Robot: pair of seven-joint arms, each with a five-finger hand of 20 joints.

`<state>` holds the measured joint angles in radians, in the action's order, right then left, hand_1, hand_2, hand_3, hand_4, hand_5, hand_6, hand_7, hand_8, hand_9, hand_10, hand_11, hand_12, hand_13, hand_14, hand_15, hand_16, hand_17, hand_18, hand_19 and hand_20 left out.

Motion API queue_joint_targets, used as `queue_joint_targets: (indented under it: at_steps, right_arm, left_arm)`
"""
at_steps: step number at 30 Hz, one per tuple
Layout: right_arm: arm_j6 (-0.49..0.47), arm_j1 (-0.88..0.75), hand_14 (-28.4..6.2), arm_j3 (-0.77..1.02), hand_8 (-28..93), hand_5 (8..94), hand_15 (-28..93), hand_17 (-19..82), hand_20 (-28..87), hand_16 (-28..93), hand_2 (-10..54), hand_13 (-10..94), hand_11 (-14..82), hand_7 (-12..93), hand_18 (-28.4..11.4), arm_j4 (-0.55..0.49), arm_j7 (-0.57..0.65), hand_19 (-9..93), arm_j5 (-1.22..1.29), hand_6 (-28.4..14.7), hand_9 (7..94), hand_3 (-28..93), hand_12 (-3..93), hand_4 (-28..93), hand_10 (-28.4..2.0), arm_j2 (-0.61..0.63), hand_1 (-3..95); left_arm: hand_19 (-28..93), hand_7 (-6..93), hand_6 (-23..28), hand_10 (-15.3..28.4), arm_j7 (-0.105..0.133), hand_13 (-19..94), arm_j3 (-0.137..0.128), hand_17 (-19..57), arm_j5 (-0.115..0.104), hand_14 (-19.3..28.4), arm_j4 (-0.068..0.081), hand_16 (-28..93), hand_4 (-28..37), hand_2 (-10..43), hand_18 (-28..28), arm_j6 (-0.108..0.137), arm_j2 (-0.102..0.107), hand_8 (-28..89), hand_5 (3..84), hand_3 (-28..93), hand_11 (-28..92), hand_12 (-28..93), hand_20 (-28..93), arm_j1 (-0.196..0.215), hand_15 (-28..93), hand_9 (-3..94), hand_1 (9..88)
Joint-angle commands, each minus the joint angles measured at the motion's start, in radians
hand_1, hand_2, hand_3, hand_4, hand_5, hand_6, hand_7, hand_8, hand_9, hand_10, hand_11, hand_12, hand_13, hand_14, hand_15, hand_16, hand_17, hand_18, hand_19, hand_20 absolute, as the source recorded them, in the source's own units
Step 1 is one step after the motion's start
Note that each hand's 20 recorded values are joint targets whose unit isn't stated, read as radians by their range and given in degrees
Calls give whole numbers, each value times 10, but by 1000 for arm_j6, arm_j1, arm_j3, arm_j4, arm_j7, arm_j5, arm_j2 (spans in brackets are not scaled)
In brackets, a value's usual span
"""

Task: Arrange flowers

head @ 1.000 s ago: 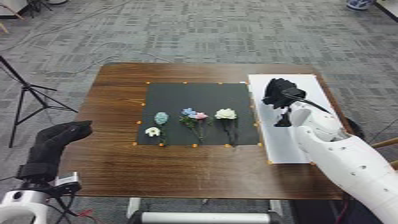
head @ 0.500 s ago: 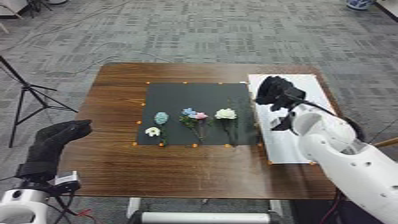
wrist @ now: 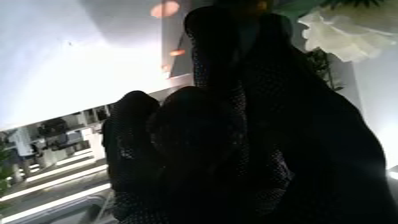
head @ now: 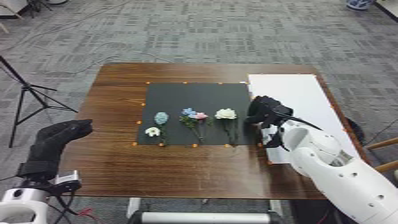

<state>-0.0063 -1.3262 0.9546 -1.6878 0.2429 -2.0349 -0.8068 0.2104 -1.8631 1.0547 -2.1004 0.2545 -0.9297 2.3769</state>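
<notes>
Black right hand (head: 269, 111) at right edge of dark mat (head: 200, 94), near large white flower (head: 226, 114); cannot tell whether holding anything. Leftward on mat: pink flower (head: 200, 116), blue flower (head: 188, 111), pale-blue bloom (head: 161, 118), small white flower (head: 153, 131).

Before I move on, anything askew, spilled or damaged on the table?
Nothing clearly wrong. The light-blue flower, blue-and-pink bunch and large white flower lie on the dark mat, blooms away from the robot. The small white bloom sits nearer the robot than the others, possibly by design.
</notes>
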Motion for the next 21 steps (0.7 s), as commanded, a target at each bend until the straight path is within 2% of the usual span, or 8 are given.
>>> queue_joint_targets:
  at_steps: [1, 4, 7, 11, 12, 15, 19, 21]
  right_arm:
    - [-108, -24, -38, 54, 100, 740, 588, 612, 608, 366, -95, 885, 97, 172, -141, -7, 17, 932, 58, -15, 837, 552, 294, -132, -104, -20, 556]
    - [-127, -27, -42, 63, 70, 706, 593, 606, 606, 361, -95, 874, 148, 164, -142, -12, 18, 932, 73, -21, 792, 612, 227, -142, -114, -23, 490]
    - [-166, -34, -46, 82, -67, 661, 593, 599, 605, 359, -95, 866, 161, 162, -144, -21, 18, 932, 87, -23, 755, 644, 186, -140, -130, -26, 416]
    - [-191, -34, -52, 94, -71, 597, 588, 595, 598, 356, -95, 861, 142, 133, -146, -29, 15, 932, 106, -34, 722, 638, 177, -135, -142, -31, 357]
    - [-188, -34, -53, 97, -69, 586, 587, 595, 596, 355, -95, 860, 138, 128, -147, -32, 14, 932, 109, -34, 716, 632, 176, -136, -144, -29, 346]
    - [-197, -40, -59, 126, -63, 576, 585, 592, 594, 353, -95, 855, 130, 119, -151, -41, 14, 932, 116, -39, 705, 614, 175, -129, -149, -38, 327]
    - [-193, -64, -63, 221, -60, 570, 581, 585, 586, 351, -95, 850, 121, 111, -153, -74, 12, 932, 132, -42, 694, 600, 173, -124, -157, -52, 312]
    - [-160, -135, -81, 349, -55, 565, 558, 551, 532, 338, -95, 821, 108, 106, -163, -103, -84, 917, 208, -43, 675, 596, 179, -112, -166, -80, 306]
  left_arm:
    - [167, 194, 11, 141, -12, 413, -3, 35, 0, 174, -2, 28, -236, -37, 146, -17, 0, -83, 543, 691, 217, 143, 211, 3, 249, 525, 261]
    - [167, 193, 12, 141, -11, 413, -5, 35, 0, 174, -1, 29, -234, -41, 146, -20, -1, -84, 543, 692, 216, 143, 211, 4, 250, 525, 260]
    - [167, 193, 12, 141, -13, 413, -8, 34, 2, 173, -1, 29, -234, -44, 146, -27, 0, -84, 542, 692, 217, 143, 211, 3, 251, 524, 261]
    - [167, 193, 12, 141, -12, 412, -10, 33, 2, 173, -3, 28, -233, -49, 146, -26, -2, -84, 541, 692, 217, 143, 211, 9, 250, 523, 259]
    - [167, 193, 12, 141, -11, 411, -6, 33, 2, 173, 0, 28, -233, -49, 147, -28, 0, -84, 540, 692, 217, 143, 211, 2, 250, 522, 259]
    - [167, 193, 12, 140, -17, 411, -4, 32, 5, 173, 1, 28, -233, -51, 147, -35, 1, -84, 539, 692, 218, 143, 211, 0, 250, 522, 259]
    - [167, 195, 11, 141, -13, 410, 4, 32, 4, 172, 4, 28, -234, -53, 148, -32, 5, -85, 539, 692, 218, 142, 210, -5, 250, 522, 259]
    - [167, 195, 12, 141, -11, 410, 7, 32, 4, 172, 4, 28, -234, -52, 148, -34, 6, -85, 539, 691, 219, 143, 210, -7, 249, 521, 259]
